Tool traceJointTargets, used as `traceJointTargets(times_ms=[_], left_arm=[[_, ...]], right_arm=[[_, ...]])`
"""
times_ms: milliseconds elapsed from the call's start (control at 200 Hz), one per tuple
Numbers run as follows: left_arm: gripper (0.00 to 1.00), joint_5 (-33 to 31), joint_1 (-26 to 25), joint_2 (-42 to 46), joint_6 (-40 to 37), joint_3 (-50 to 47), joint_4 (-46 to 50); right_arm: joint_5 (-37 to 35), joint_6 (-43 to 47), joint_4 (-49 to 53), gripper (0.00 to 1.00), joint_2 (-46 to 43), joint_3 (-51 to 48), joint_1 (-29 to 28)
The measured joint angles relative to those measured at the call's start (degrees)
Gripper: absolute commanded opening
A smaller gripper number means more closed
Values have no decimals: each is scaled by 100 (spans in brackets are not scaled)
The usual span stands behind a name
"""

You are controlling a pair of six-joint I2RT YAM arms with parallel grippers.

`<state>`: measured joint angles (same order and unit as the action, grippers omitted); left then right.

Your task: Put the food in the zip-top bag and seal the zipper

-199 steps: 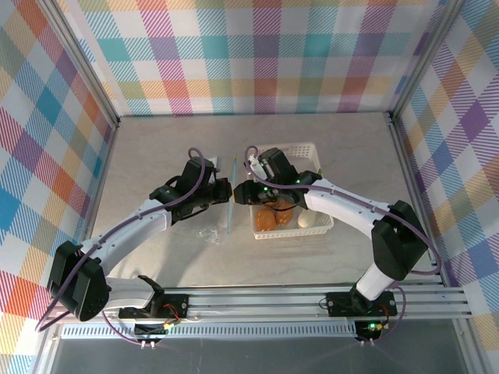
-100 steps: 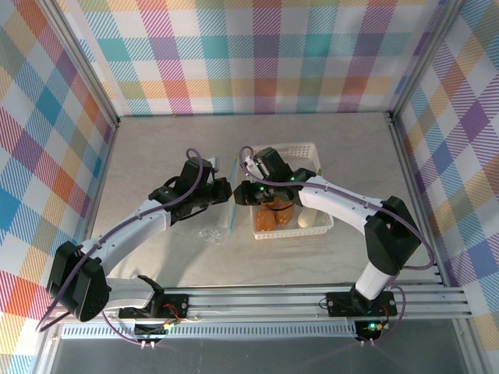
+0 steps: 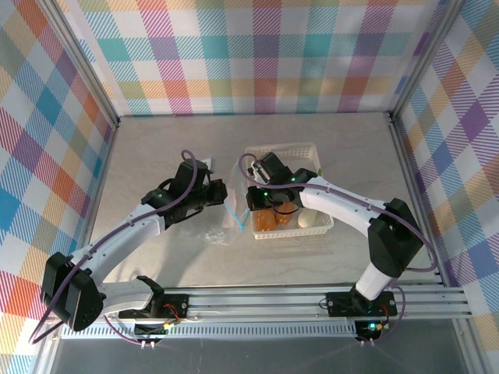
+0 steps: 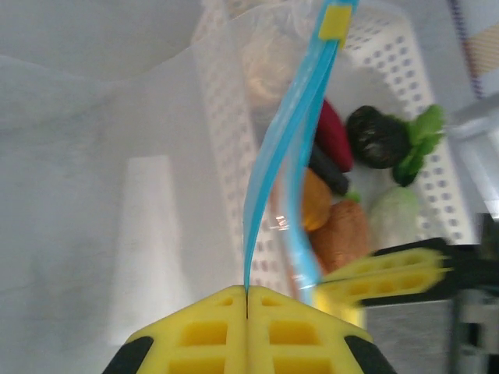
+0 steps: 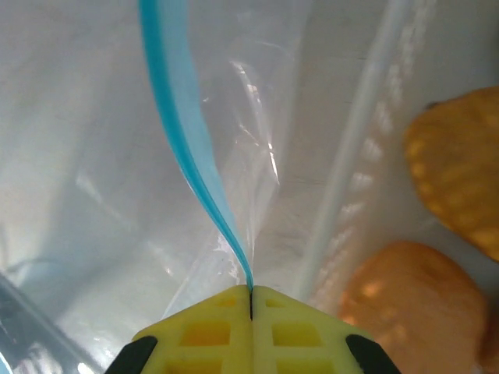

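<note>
The clear zip-top bag (image 3: 234,199) hangs just left of the white basket (image 3: 302,149), held between both grippers. My left gripper (image 3: 221,195) is shut on one side of the light-blue zipper (image 4: 269,164), pinching it at the fingertips (image 4: 247,292). My right gripper (image 3: 249,204) is shut on the other side of the zipper (image 5: 195,148), so the mouth gapes. The food lies in the basket: a dark purple eggplant (image 4: 333,136), a black lump (image 4: 374,134), orange and tan bread pieces (image 4: 343,234) (image 5: 456,167), and a white radish (image 4: 399,218).
A yellow slider tab (image 4: 337,22) sits at the far end of the zipper. The basket's lattice wall (image 4: 226,117) stands right behind the bag. Crinkled clear plastic (image 3: 212,234) trails on the table near the bag. Metal frame rails (image 3: 257,300) run along the near edge.
My right gripper has closed on the zipper strip. The bag mouth has spread apart into a loop, with the left gripper drawing its side a little to the left.
</note>
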<state>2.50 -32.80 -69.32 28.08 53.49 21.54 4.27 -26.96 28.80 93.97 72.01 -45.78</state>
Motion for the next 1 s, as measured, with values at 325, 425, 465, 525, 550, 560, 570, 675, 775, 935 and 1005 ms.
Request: traceJointTargets(times_ms=[325,425,465,525,550,560,570,675,775,935,1005], left_arm=[[0,-1523,11,26,-481,28,1005],[0,-1766,11,-35,-549,76,1132],[0,-1818,11,-61,-568,79,1137],[0,-1853,11,-96,-586,79,1139],[0,-1858,11,-105,-590,79,1137],[0,-1858,11,-111,-595,79,1137],[0,-1860,11,-114,-599,81,1139],[0,-1843,11,-140,-610,138,1141],[0,-1753,11,-175,-608,264,1132],[0,-1582,-22,-485,-608,492,1071],[0,-1543,-63,-686,-608,590,1008]], right_arm=[[-833,308,564,0,-629,9,166],[-901,358,584,0,-732,-35,319],[-905,374,581,0,-745,-59,372],[-898,389,577,0,-745,-103,420],[-894,389,581,0,-745,-120,428],[-887,389,581,0,-745,-127,433],[-876,391,579,0,-745,-136,435],[-713,391,553,0,-743,-160,437],[-466,391,459,9,-743,-162,455],[-13,433,278,32,-741,-162,459],[125,448,214,41,-741,-162,459]])
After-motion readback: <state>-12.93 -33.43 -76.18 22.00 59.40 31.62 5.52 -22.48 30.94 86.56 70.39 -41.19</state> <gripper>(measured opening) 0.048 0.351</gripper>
